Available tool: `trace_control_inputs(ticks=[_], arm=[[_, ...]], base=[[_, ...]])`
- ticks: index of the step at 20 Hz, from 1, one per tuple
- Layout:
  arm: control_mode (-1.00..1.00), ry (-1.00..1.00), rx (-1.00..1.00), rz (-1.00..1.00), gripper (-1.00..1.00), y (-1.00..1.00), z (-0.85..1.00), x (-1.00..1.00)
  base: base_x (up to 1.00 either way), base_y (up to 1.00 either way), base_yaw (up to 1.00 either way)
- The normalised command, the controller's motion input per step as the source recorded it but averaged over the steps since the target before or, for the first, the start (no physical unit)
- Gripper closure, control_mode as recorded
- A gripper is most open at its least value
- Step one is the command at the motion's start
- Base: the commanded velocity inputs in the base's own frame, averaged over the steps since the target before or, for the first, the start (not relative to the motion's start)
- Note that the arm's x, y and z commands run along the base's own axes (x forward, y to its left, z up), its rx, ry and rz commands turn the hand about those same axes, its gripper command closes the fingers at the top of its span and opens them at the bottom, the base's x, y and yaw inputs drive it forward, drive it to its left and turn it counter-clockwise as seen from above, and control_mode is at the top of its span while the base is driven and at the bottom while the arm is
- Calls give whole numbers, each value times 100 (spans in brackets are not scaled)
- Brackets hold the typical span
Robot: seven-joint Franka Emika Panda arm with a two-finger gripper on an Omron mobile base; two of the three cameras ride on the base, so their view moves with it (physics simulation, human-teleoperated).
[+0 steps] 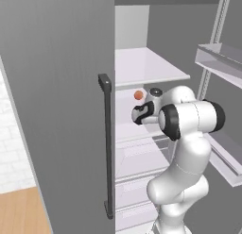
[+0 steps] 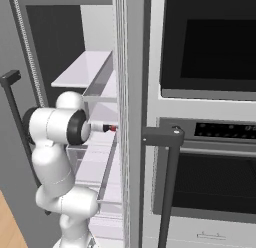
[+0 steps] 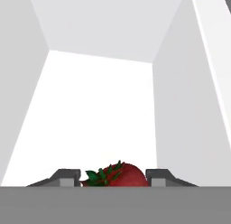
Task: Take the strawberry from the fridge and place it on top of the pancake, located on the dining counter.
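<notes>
The fridge (image 1: 56,110) stands open, and my arm reaches in over a white shelf (image 3: 94,110). The strawberry (image 3: 118,175), dark red with green leaves, lies on that shelf between my two fingertips, which touch it on both sides. My gripper (image 3: 114,177) is shut on it. From the right base view the strawberry (image 2: 113,127) shows as a red speck at the tip of the gripper (image 2: 107,127), beside the door's edge. In the left base view the gripper (image 1: 138,113) is dark and sits just below an orange round fruit (image 1: 138,94). The pancake and the dining counter are out of view.
The left fridge door carries a long dark bar handle (image 1: 108,148) close to my arm. Door bins (image 1: 220,61) jut out on the right. White drawers (image 1: 137,157) sit below the shelf. A dark wall oven (image 2: 210,57) with a handle (image 2: 165,137) stands right of the fridge.
</notes>
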Motion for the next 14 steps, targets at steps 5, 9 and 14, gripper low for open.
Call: trace_control_inputs(ticks=[5, 9, 14], arm=[[-100, 0, 0, -3, 100, 3, -1, -12], [-100, 0, 0, 0, 100, 6, 0, -8], [-100, 0, 0, 0, 100, 17, 14, -38]], base=[[0, 0, 0], [0, 0, 0], [0, 0, 0]])
